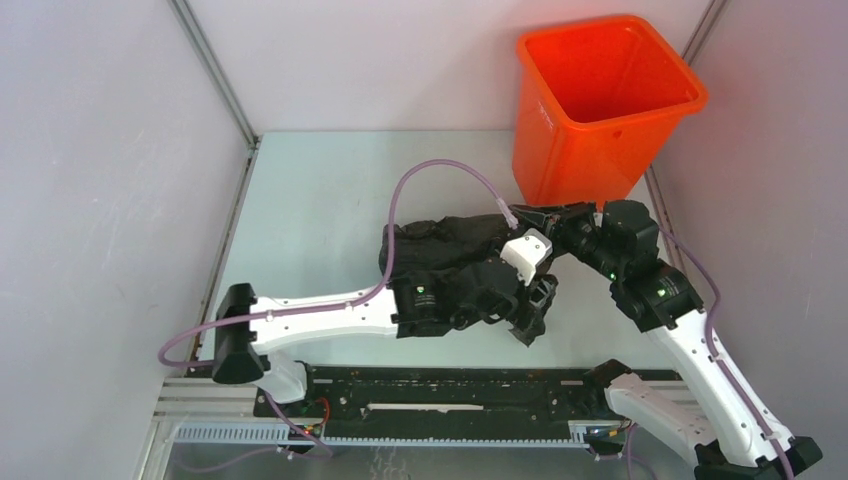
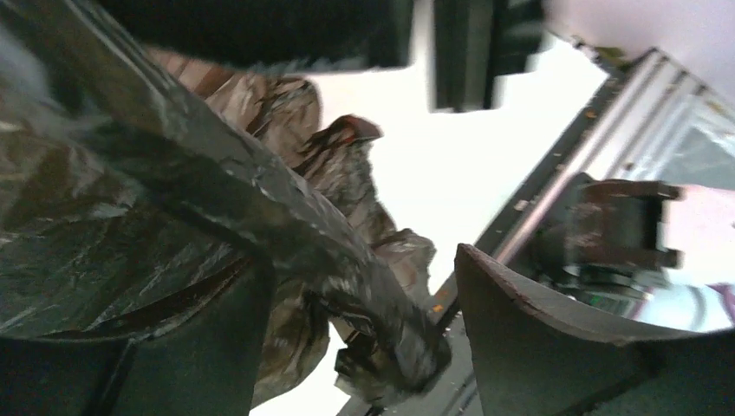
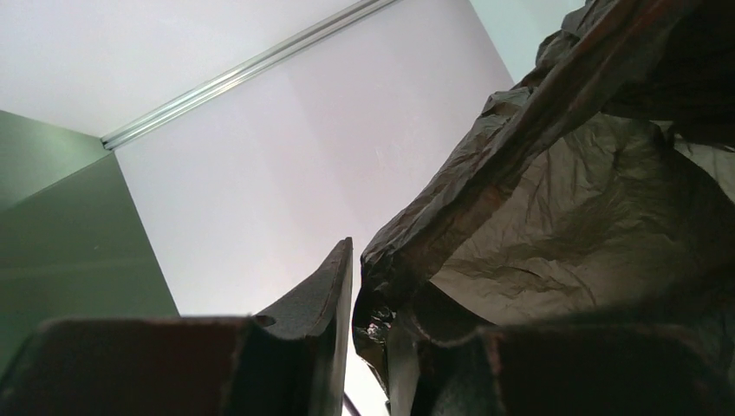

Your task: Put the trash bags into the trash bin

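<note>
Right gripper (image 3: 360, 299) is clamped on the bag (image 3: 563, 217); left gripper (image 2: 360, 264) is closing around its twisted fold.

- Trash bag (image 1: 455, 248) – thin, glossy black plastic, heavily crinkled and bunched into a loose dark heap over the middle of the counter (image 1: 320, 200). In the wrist views the film looks slightly see-through with a brownish tint, and part of it is drawn into a tight, twisted strand.
- Trash bin (image 1: 600, 100) – a bright orange tub, square with rounded corners and a rolled rim. It stands upright at the counter's far right corner, mouth open upward. The bag lies wholly outside it, near its base.
</note>
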{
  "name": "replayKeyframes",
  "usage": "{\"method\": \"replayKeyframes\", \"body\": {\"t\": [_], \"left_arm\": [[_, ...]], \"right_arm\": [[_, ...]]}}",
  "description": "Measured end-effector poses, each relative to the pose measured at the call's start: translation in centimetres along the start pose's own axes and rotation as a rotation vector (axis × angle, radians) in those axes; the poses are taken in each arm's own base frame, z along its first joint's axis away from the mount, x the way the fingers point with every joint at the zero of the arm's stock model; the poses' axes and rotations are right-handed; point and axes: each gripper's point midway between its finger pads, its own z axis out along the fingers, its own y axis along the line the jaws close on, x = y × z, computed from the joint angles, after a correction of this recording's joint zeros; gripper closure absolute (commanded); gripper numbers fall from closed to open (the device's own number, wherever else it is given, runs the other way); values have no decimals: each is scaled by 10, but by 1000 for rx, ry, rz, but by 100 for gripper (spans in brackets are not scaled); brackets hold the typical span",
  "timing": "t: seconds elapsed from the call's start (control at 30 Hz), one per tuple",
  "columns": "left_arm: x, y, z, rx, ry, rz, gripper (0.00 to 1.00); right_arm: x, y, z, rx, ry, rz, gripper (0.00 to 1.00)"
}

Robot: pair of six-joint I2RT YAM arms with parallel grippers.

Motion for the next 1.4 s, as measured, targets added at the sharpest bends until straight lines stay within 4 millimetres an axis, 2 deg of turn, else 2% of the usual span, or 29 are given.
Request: {"method": "replayKeyframes", "body": {"t": [0.03,0.13,0.17,0.23,0.27,0.3,0.33,0.37,0.5,0.6,0.7,0.8,0.9,1.07,1.23,1.4], "left_arm": [[4,4,5,-31,7,3,26],[16,19,12,-124,33,15,59],[18,24,12,-148,37,13,65],[18,34,10,-203,33,14,74],[16,38,8,-228,25,14,80],[14,42,5,-245,19,15,90],[11,47,0,-264,11,12,98],[6,52,-7,-279,-1,7,100],[-24,79,-48,-316,-63,-54,100],[-45,113,-86,-343,-139,-139,100],[-53,145,-123,-364,-205,-209,100],[-57,154,-146,-329,-247,-250,100],[-59,157,-158,-298,-265,-269,100],[-56,163,-164,-290,-251,-285,100],[-49,168,-165,-292,-226,-321,100],[-41,168,-170,-279,-227,-368,100]], "right_arm": [[2,3,-1,-9,-1,0,72],[3,6,-2,-16,-7,3,70],[3,5,-2,-14,-11,3,66],[1,2,-1,-3,-23,0,51],[-1,0,-1,2,-29,-2,38],[-3,-1,-1,6,-37,-11,31],[-4,-3,-1,12,-41,-23,18],[-7,-4,-1,17,-47,-48,14],[-21,-13,-2,45,-42,-208,6],[-26,-25,-3,73,-4,-398,0],[-22,-42,-7,106,78,-615,0],[-16,-53,-18,131,156,-809,0],[-22,-71,-28,187,186,-934,0],[-49,-106,-33,316,193,-956,0],[-70,-138,-25,408,219,-956,1],[-67,-167,-7,382,341,-949,1]]}}
